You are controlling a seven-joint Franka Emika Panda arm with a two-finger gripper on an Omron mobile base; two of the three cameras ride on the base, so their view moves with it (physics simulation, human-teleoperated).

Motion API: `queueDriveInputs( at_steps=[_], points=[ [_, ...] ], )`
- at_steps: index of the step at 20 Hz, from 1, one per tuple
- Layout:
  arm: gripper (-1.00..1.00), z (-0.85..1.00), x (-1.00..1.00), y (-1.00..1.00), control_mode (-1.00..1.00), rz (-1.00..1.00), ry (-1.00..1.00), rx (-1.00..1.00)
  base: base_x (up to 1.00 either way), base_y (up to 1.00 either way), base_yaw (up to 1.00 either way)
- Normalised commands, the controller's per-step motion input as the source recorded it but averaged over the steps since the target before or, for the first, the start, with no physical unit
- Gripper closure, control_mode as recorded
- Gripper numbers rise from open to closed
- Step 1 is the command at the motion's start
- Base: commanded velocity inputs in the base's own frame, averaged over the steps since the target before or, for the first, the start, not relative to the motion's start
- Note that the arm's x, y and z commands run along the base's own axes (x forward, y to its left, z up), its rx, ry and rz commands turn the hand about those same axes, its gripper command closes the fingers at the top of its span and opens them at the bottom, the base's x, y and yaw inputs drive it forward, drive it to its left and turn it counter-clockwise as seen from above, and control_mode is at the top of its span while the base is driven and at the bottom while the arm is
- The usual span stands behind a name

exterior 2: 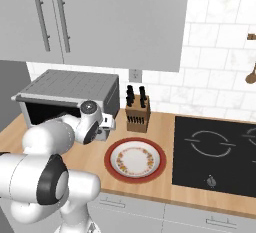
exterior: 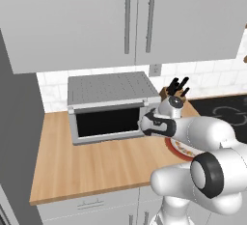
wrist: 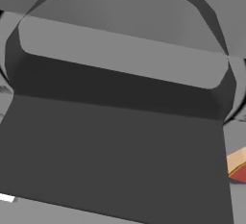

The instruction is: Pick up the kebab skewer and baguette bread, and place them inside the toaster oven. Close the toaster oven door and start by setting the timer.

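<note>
The silver-grey toaster oven (exterior: 107, 90) (exterior 2: 70, 88) stands at the back of the wooden counter. Its door (exterior: 108, 121) with the dark glass stands upright against the front. My gripper (exterior: 144, 122) (exterior 2: 107, 122) is pressed up to the oven's right panel. In the hand view a round knob (wrist: 122, 55) with a raised bar across it sits very close. My fingertips are hidden, so I cannot say whether they are open or shut. The kebab skewer and the baguette bread are out of sight.
A red-rimmed plate (exterior 2: 134, 160) (exterior: 179, 147) lies bare on the counter right of the oven. Behind it stands a wooden knife block (exterior 2: 137, 112) (exterior: 174, 90). A black cooktop (exterior 2: 215, 149) is at the right, with wall cabinets (exterior: 96, 16) overhead.
</note>
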Motion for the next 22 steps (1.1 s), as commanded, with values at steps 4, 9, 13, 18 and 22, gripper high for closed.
queueDriveInputs(
  at_steps=[4,9,13,18,22],
  points=[
    [-1.00,0.00,0.00,0.00,1.00,0.00,0.00,0.00,-0.01,0.00,0.00],
    [-1.00,0.00,0.00,0.00,1.00,0.00,0.00,0.00,-0.52,0.00,-0.01],
    [-1.00,0.00,0.00,0.00,1.00,0.00,0.00,0.00,-0.60,0.00,-0.01],
    [-1.00,0.00,0.00,0.00,-1.00,0.00,0.00,0.00,-0.17,0.00,0.00],
    [-1.00,0.00,0.06,0.00,-1.00,0.00,0.00,0.00,0.00,0.00,0.00]
  ],
)
